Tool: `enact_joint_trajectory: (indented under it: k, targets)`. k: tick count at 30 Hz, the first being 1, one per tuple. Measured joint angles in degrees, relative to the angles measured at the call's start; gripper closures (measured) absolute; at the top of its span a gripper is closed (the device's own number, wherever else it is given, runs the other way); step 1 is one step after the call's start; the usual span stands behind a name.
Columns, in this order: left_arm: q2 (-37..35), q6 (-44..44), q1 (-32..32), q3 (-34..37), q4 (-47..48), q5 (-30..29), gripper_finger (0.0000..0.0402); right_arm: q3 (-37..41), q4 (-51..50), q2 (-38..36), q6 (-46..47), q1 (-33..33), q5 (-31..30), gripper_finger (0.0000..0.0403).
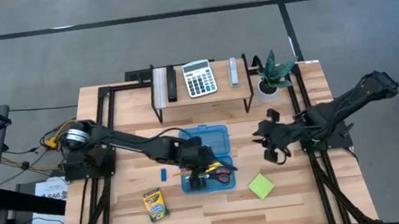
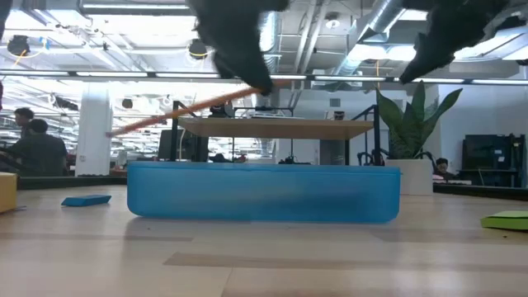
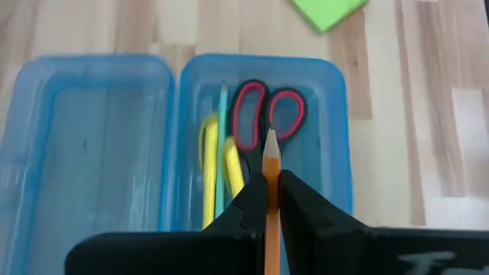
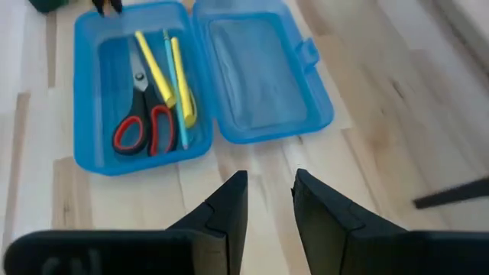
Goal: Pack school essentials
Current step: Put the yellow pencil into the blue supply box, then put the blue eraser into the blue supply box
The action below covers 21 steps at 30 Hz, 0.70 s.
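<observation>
An open blue plastic box (image 1: pixel 206 159) lies mid-table, its lid (image 3: pixel 84 145) flat beside the tray. In the tray lie red-handled scissors (image 3: pixel 267 118), yellow pencils (image 3: pixel 210 164) and a thin light blue pen (image 3: pixel 221 130). My left gripper (image 3: pixel 271 182) hovers over the tray, shut on an orange pencil (image 2: pixel 198 107). My right gripper (image 4: pixel 270 191) hangs open above the bare table to the right of the box. A blue eraser (image 1: pixel 163 174), a crayon box (image 1: pixel 154 205) and a green sticky-note pad (image 1: pixel 261 186) lie flat on the table. My left gripper pinches the orange pencil just behind its sharpened end (image 3: pixel 270 164) between its two fingers. The fingers slant down from the table's left, and the pencil runs across them with its point (image 3: pixel 270 137) sticking out ahead. The pencil is lifted clear above the tray, tilted.
A shelf (image 1: pixel 201 97) at the table's far side carries a calculator (image 1: pixel 199 78) and dark and grey bar-shaped items. A potted plant (image 1: pixel 274 73) stands at the far right. Black frame rails run along both table sides.
</observation>
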<state>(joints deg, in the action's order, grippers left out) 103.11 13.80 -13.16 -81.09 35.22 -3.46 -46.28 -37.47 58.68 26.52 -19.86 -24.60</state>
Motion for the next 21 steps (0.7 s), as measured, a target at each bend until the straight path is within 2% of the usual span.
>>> enact_joint_trajectory:
  k: [8, 13, 16, 21]
  targets:
    - [12.4, -7.1, 2.0, -13.8, 1.3, 5.0, 0.0401, 0.0, -1.1, -1.6, 0.5, -0.8, -1.0, 0.0276]
    - [17.0, -7.2, 2.7, -17.4, 2.3, 6.2, 0.0393, 0.0, -1.5, -1.0, 0.7, -1.6, -1.0, 0.0276]
    - [17.2, -6.1, 3.0, -17.2, 3.3, 6.3, 0.0367, 0.0, -1.6, -0.4, 0.7, -1.8, -1.0, 0.0276]
    - [16.7, -6.0, 2.8, -16.9, 4.2, 4.8, 0.03, 0.0, -1.5, 0.4, 0.6, -1.8, -1.0, 0.0276]
